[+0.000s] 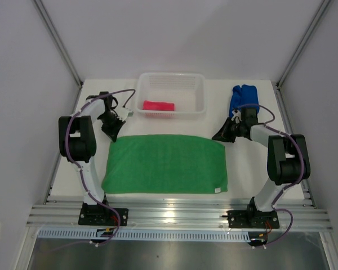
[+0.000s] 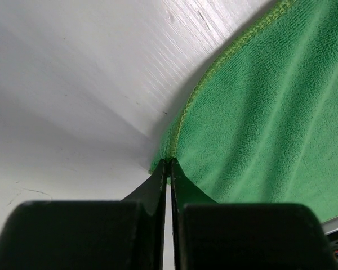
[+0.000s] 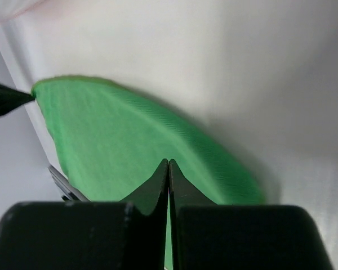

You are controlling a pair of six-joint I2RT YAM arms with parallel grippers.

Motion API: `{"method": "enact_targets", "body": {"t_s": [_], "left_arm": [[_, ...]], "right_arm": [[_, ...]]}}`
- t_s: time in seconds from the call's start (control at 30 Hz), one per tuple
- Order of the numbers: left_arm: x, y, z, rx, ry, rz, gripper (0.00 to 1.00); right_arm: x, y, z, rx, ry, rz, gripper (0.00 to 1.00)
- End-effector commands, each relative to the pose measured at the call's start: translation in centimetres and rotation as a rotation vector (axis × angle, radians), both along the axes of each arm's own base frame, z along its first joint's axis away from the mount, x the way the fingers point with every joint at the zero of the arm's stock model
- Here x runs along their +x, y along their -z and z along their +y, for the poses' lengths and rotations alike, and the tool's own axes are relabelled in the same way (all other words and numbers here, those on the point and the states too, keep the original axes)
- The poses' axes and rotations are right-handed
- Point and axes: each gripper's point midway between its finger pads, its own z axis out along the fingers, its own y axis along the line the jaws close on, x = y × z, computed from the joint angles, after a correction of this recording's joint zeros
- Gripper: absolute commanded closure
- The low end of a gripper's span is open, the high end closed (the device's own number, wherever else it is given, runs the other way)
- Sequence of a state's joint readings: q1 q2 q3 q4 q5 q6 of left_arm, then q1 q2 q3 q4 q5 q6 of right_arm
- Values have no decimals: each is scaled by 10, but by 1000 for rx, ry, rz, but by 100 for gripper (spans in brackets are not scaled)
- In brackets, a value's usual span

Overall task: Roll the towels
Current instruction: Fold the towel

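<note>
1. Top external: pink towel (image 1: 158,105) sits rolled in the basket (image 1: 172,75), looks done. Blue towel (image 1: 244,97) is bunched on the table (image 1: 242,169), far right; can't tell if properly rolled.
2. Green towel (image 1: 166,163) lies flat at table centre, unrolled.
3. Left gripper (image 1: 114,134) is pinched tight on its far left corner; right gripper is shut but empty near the far right one. My read: green roll is just starting.

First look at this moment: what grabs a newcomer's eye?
A green towel lies spread flat across the middle of the table, with the left arm's jaws shut on its far left corner and the right arm's jaws shut but empty near the far right one. Behind it, a rolled pink towel sits in the white basket, and a bunched blue towel lies at the far right.
</note>
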State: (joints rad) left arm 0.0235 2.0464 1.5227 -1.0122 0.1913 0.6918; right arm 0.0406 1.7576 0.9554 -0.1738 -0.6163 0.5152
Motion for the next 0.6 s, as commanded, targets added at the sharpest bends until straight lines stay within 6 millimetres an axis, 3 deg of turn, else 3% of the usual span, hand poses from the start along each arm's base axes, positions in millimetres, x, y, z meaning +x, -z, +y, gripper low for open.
{"method": "enact_targets", "body": {"t_s": [0.0, 0.07, 0.2, 0.27, 0.4, 0.47, 0.57], "left_arm": [[10, -23, -5, -21, 26, -90, 99], [11, -23, -4, -14, 27, -92, 99], [10, -21, -1, 3, 28, -91, 99], [11, -20, -1, 3, 25, -92, 99], [9, -19, 0, 6, 21, -87, 99], [8, -18, 0, 8, 23, -87, 100], [8, -19, 1, 9, 24, -92, 99]], "right_arm": [[10, -45, 30, -18, -122, -190, 100], [2, -48, 43, -29, -163, -205, 100], [-4, -35, 39, -107, -149, -174, 99], [-1, -33, 25, -146, -100, -169, 89], [15, -42, -1, -259, -42, -207, 56], [19, -41, -10, -295, -34, -193, 50], [12, -22, -8, -305, -91, -146, 46]]}}
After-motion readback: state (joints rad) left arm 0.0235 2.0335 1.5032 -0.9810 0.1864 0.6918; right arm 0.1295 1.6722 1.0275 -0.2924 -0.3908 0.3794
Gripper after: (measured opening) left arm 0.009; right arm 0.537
